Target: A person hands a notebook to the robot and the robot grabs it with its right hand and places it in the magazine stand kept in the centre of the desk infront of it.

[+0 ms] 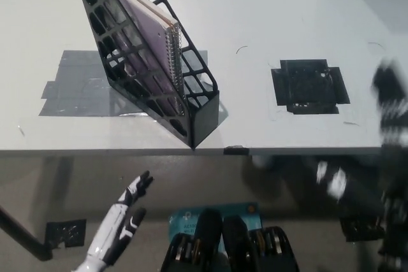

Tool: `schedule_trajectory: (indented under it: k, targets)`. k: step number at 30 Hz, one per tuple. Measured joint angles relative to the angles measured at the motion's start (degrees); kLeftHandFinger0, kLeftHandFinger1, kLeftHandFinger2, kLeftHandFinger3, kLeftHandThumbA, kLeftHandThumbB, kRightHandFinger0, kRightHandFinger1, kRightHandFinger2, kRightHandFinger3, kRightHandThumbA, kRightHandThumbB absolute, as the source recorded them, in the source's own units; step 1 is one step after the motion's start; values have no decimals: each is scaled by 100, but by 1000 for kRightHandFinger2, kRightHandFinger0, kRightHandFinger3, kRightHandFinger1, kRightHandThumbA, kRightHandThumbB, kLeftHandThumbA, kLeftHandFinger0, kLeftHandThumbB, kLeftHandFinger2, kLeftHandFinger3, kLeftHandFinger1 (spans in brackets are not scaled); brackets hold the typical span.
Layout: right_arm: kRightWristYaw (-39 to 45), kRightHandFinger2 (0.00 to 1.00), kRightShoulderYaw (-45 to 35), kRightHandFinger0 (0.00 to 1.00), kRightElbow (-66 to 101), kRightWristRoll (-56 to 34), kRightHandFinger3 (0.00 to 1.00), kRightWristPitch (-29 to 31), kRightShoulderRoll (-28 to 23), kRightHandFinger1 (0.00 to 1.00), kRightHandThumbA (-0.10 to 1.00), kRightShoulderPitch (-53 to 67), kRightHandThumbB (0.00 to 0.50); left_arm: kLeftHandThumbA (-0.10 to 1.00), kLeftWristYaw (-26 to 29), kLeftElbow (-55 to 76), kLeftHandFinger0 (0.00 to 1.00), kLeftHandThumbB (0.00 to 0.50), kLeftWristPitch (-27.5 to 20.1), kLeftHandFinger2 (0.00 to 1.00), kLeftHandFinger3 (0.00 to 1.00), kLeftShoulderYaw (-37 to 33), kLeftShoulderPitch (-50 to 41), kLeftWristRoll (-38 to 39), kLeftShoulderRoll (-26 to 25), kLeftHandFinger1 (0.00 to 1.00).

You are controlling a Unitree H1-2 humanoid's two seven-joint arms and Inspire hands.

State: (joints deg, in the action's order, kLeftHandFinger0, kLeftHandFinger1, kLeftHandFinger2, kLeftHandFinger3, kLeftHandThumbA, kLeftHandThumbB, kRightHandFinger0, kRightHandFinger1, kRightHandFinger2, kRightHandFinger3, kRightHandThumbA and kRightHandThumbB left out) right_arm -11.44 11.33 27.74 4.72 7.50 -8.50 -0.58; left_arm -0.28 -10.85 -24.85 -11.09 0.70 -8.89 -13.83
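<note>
Head view. My right hand [392, 109]: a motion-blurred black shape at the picture's right edge, well right of the magazine stand [153, 62]; cannot tell its opening. My left hand [121, 227]: below the stand, off the desk [274, 4], fingers spread, holding nothing. Notebook [150, 33]: upright inside the stand, spiral edge facing me. Surface: pale desk, black tape patch [309, 86] right of the stand.
</note>
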Motion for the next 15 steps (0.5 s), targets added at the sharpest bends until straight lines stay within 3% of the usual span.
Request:
schedule_trajectory:
  k: [2,3,4,6,9,13,15]
  targets:
    - [116,1000,88,1000,-260,-72,1000,64,1,1000,1000,331,246,1000,0,31,1000,500,0,1000,1000,-53,-60,7,0,1000]
    - [176,1000,137,1000,-402,-112,1000,93,13,1000,1000,430,197,1000,0,35,1000,500,0,1000,1000,-69,-69,9,2,1000]
    - [209,1000,165,1000,-480,-141,1000,101,21,1000,1000,477,240,1000,1,37,1000,500,0,1000,1000,-78,-74,10,3,1000]
    - [344,1000,260,1000,-710,-237,1000,108,53,1000,1000,619,270,1000,5,37,1000,500,0,1000,1000,-90,-96,13,3,1000]
    - [524,1000,362,1000,-985,-305,1000,108,53,1000,1000,741,249,1000,10,35,1000,500,0,1000,1000,-90,-128,29,6,1000]
    - [774,1000,507,1000,-1401,-381,1000,-1,26,1000,1000,914,278,1000,20,-28,1000,500,-1,1000,1000,-78,-178,70,10,1000]
    - [926,1000,546,1000,-1577,-450,1000,-99,23,1000,1000,967,267,1000,28,-87,1000,500,0,1000,1000,-74,-213,85,10,1000]
